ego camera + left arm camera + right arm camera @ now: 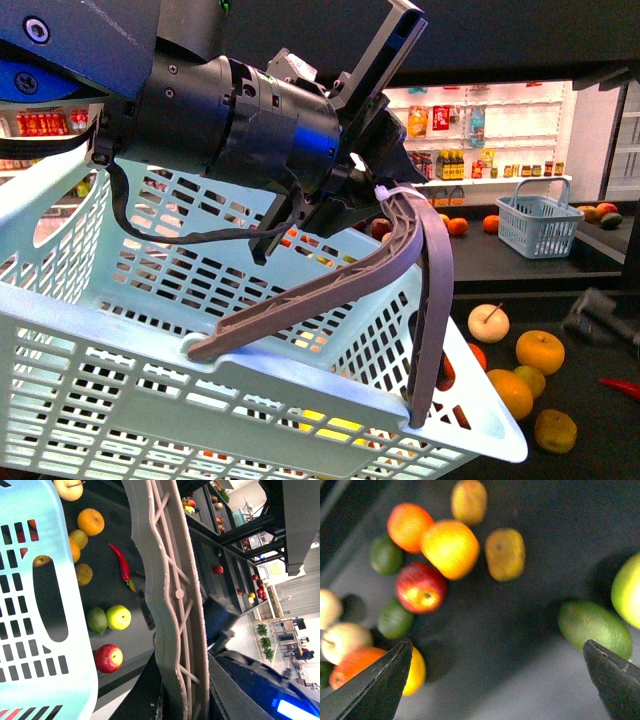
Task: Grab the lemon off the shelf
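Note:
My left gripper (330, 195) is shut on the grey-brown handle (340, 290) of a pale blue basket (150, 330) and holds it up, filling most of the front view. The handle (170, 580) runs between its jaws (175, 700) in the left wrist view. My right gripper (497, 650) is open and empty above the shelf's dark tray (520, 630). It shows as a dark blur (600, 320) in the front view. An orange-yellow fruit (415, 672) is half hidden behind one finger (375, 685).
Loose fruit lies on the tray: an orange-yellow fruit (450, 547), a red apple (420, 587), a dull yellow-brown fruit (505, 552) and a green oval fruit (595, 622). A red chili (120, 562) lies nearby. A second basket (540, 225) stands on the far counter.

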